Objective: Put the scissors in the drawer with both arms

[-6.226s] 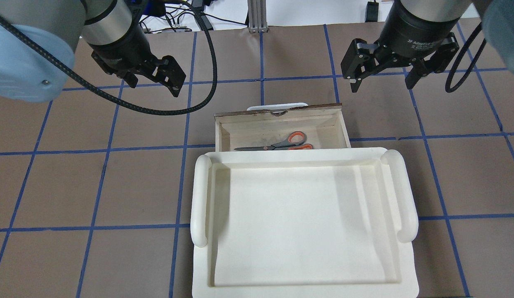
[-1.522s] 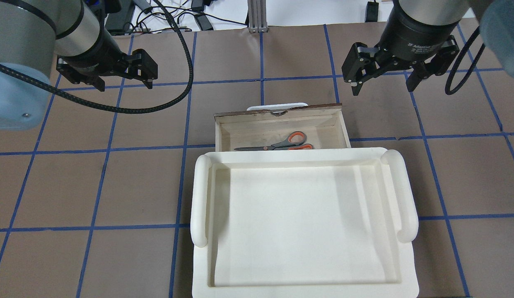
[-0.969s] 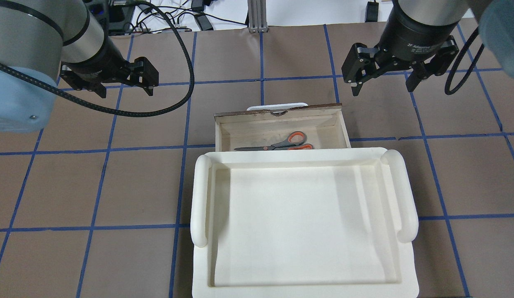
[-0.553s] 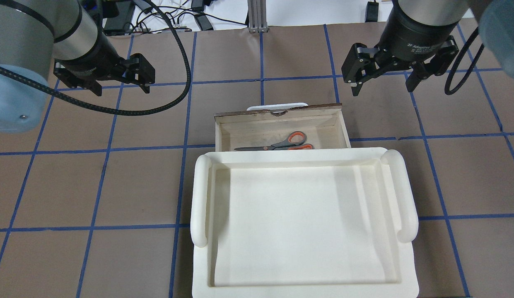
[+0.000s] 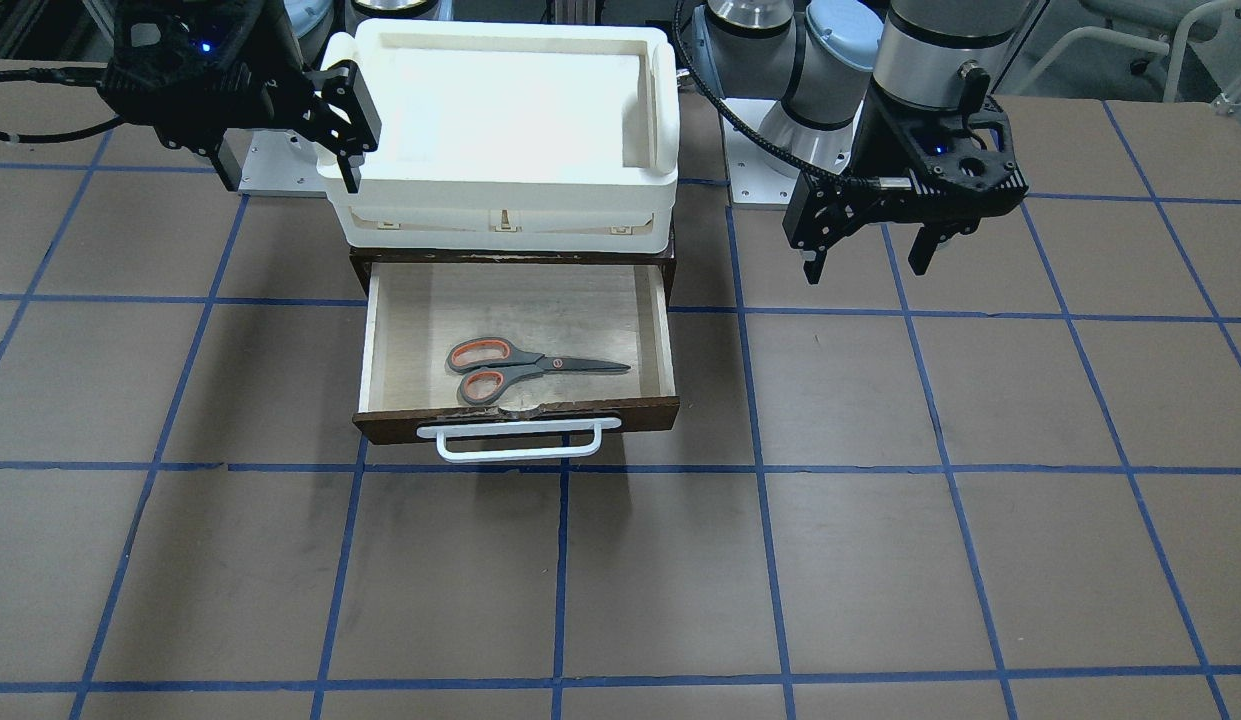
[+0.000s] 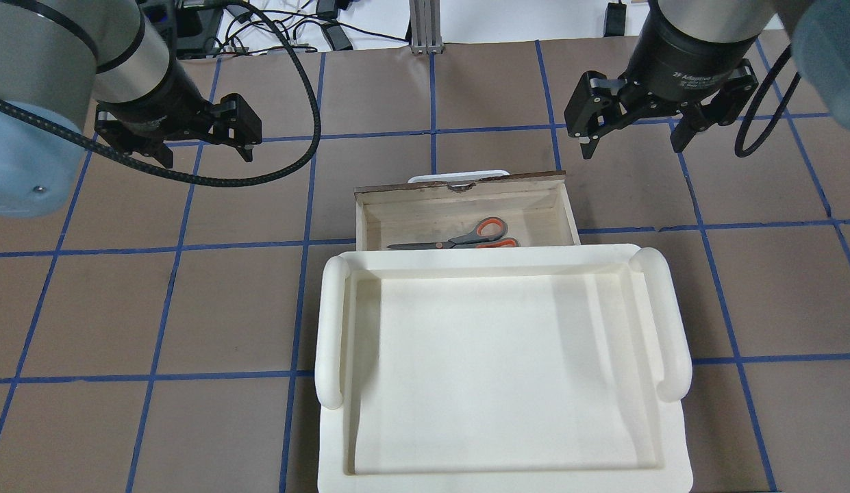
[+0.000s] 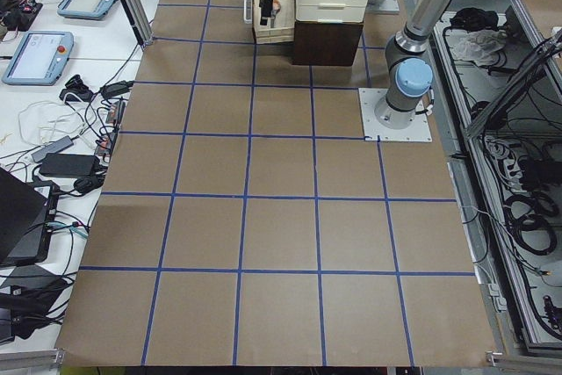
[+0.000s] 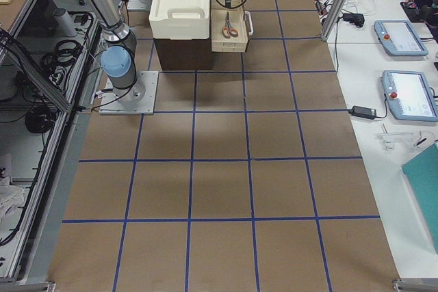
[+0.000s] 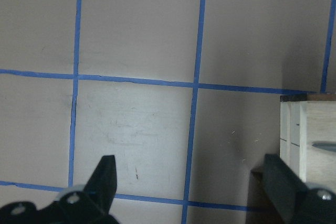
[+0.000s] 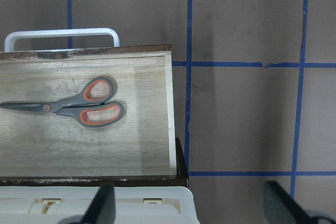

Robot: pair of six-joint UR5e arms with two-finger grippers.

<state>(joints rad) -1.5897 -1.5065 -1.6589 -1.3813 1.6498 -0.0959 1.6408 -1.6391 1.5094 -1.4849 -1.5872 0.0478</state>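
The scissors [image 5: 525, 366] lie flat inside the open drawer [image 5: 520, 417], handles toward my right side; they also show in the overhead view [image 6: 459, 239] and the right wrist view [image 10: 79, 107]. The drawer's white handle [image 5: 518, 440] points away from me. My left gripper [image 6: 209, 156] is open and empty, above the table to the left of the drawer [image 6: 459, 185]; it also shows in the front view [image 5: 866, 262]. My right gripper [image 6: 633, 147] is open and empty, above the table to the right of the drawer.
A white plastic bin [image 6: 500, 370] sits on top of the dark cabinet that the drawer slides out of. The brown table [image 6: 157, 308] has a blue tape grid. Cables [image 6: 308, 27] lie beyond the far edge.
My left gripper has moved left, away from the drawer, and turned since the earliest frame; over the last second it only shifts slightly. The right gripper, scissors and drawer stay put.
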